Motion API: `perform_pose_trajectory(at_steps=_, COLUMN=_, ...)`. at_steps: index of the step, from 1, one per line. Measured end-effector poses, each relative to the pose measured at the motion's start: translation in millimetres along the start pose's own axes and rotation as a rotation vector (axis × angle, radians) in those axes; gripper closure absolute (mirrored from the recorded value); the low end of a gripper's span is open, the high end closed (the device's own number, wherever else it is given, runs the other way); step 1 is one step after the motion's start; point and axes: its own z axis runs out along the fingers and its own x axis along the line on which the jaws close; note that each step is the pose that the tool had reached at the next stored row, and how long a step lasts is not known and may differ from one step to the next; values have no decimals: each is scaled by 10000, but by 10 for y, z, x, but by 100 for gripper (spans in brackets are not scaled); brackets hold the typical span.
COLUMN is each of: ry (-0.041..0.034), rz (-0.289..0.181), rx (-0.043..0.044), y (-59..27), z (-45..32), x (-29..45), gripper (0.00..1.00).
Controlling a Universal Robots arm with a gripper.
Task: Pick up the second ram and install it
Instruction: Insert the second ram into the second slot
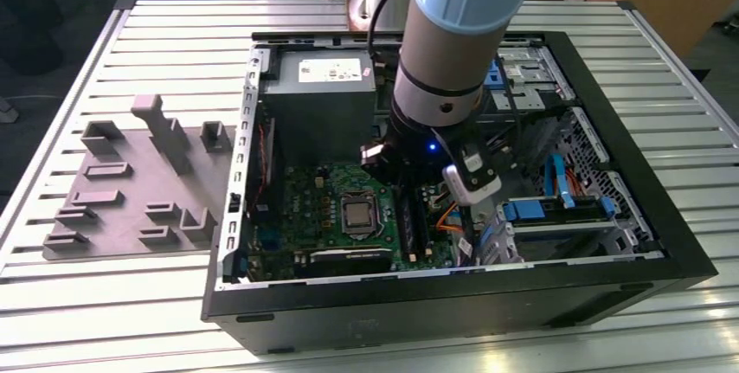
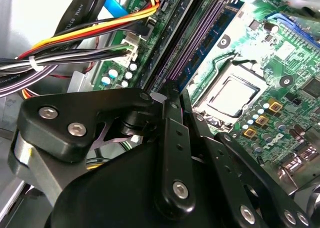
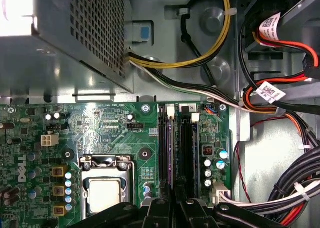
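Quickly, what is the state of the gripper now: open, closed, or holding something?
Gripper: fingers close together over the memory slots; what they hold cannot be told.

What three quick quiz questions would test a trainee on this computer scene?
1. True or false: the pincer is over the grey tray outside the case.
2. What sits beside the memory slots? A: CPU socket; B: fan; C: disc.
3. The motherboard is coloured ____.
Key: 1 false, it is over the slots; 2 A; 3 green.
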Motion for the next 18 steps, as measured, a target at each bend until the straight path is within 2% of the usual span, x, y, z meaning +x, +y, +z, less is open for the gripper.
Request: perform_pose_trajectory(at_steps=18, ry=-1, rz=36, rx=-1, y=-3, z=38, x=-4, gripper=86)
